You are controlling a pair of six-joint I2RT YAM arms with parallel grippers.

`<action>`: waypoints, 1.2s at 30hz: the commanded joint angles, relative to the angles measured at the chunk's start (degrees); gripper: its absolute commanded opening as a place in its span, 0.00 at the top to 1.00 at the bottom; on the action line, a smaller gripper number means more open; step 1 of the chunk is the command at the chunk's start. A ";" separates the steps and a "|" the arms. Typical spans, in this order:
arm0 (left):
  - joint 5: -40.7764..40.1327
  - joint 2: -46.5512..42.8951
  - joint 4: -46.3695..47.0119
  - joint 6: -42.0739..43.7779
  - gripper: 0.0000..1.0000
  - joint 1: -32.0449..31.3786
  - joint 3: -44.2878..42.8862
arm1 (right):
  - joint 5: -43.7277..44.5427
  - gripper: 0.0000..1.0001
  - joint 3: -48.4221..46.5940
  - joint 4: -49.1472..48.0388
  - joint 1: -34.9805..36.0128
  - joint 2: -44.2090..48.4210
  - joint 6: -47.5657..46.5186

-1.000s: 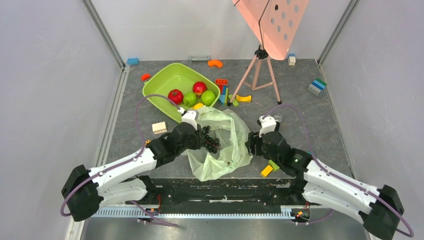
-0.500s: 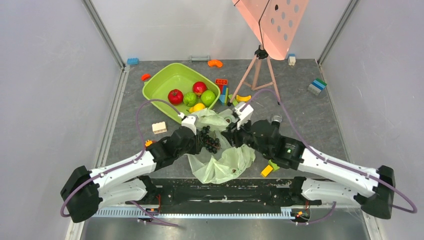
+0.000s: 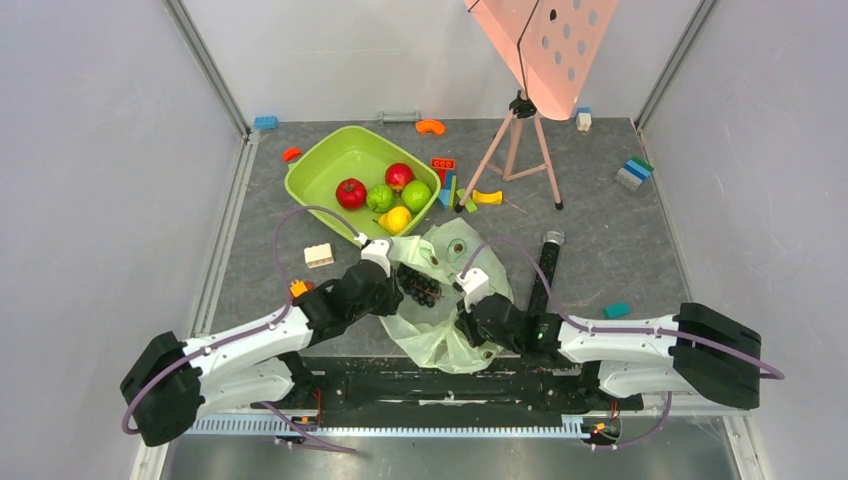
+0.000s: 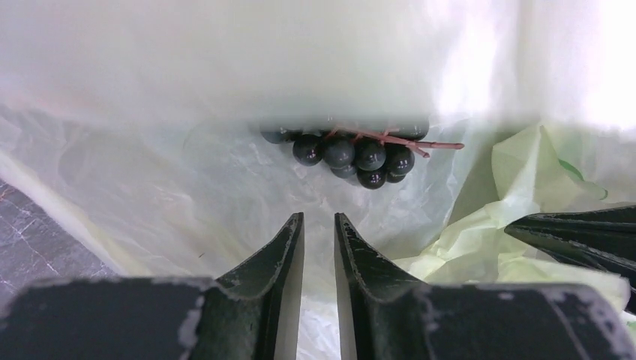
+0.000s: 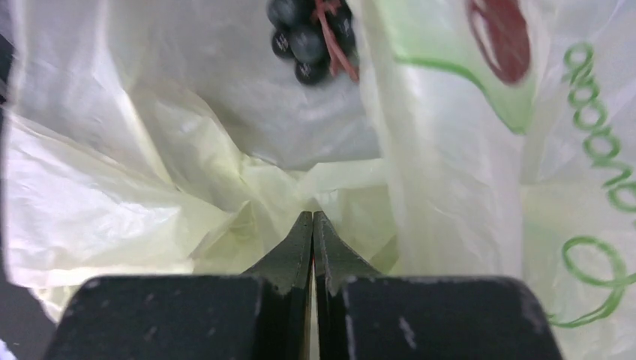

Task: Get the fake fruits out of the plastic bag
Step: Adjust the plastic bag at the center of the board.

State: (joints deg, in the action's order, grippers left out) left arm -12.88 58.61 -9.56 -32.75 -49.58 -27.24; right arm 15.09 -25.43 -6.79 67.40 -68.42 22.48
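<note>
One fruit at least is not yet out of the plastic bag: the black grape bunch lies on the film just inside its mouth. Beyond the bag, the lime-green tub holds other fruits, so the job looks partly done.

Left gripper sits low in the bag's mouth, aimed at the grapes, its fingers slightly apart and empty. Right gripper is at the bag's near side, fingers pressed together on a fold of film.
</note>
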 commanded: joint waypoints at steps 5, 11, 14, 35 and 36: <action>2.39 -2.38 4.49 -3.04 0.75 0.01 2.57 | 5.83 1.00 8.75 -10.36 5.71 -1.07 6.85; 6.20 -4.88 6.74 -2.64 0.76 -0.31 3.16 | 14.32 1.00 10.07 -11.08 10.86 -5.71 10.03; 7.72 -6.54 8.11 -2.41 0.76 -0.66 3.67 | 14.31 0.99 10.84 -13.86 10.92 -4.95 11.57; 10.73 -10.88 9.39 -2.76 0.82 -4.71 5.06 | 14.46 0.51 -1.13 -6.25 0.85 0.21 16.16; 11.07 -11.74 9.39 -3.19 0.82 -5.48 4.87 | 14.03 0.51 -1.03 -6.67 0.41 0.01 16.19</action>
State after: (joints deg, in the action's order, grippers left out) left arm -4.25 50.26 -2.81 -34.30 -52.75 -21.98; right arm 30.81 -25.28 -11.53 69.34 -68.07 36.93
